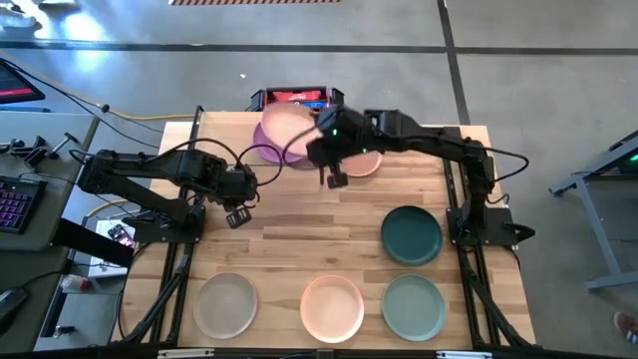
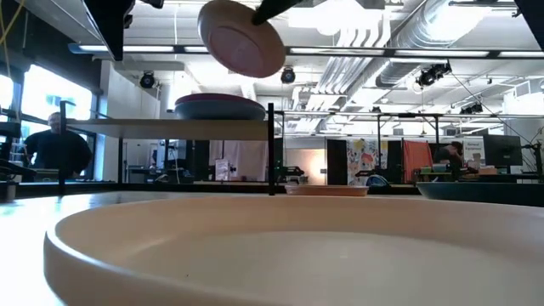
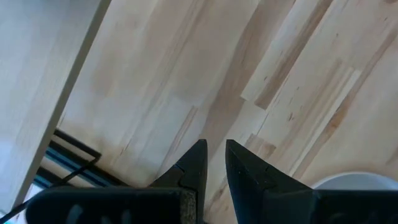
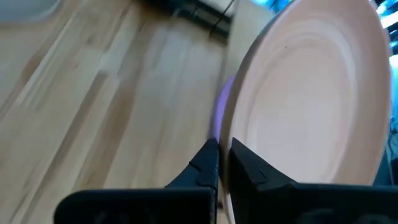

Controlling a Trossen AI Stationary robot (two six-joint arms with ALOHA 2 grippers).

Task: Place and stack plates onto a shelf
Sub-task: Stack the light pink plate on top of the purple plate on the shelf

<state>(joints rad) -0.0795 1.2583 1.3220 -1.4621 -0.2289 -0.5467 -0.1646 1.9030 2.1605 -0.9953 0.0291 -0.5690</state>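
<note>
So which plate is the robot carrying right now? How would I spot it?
Look to the far end of the wooden table, where the shelf stands. Above its purple plate, the right gripper holds a pale pink plate by its rim: the only plate tilted in mid-air.

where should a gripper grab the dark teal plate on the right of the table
Take the dark teal plate by its raised rim, one finger inside, one outside, coming from above. It lies flat and shallow on the tabletop, with bare wood all round, so any edge is free.
</note>
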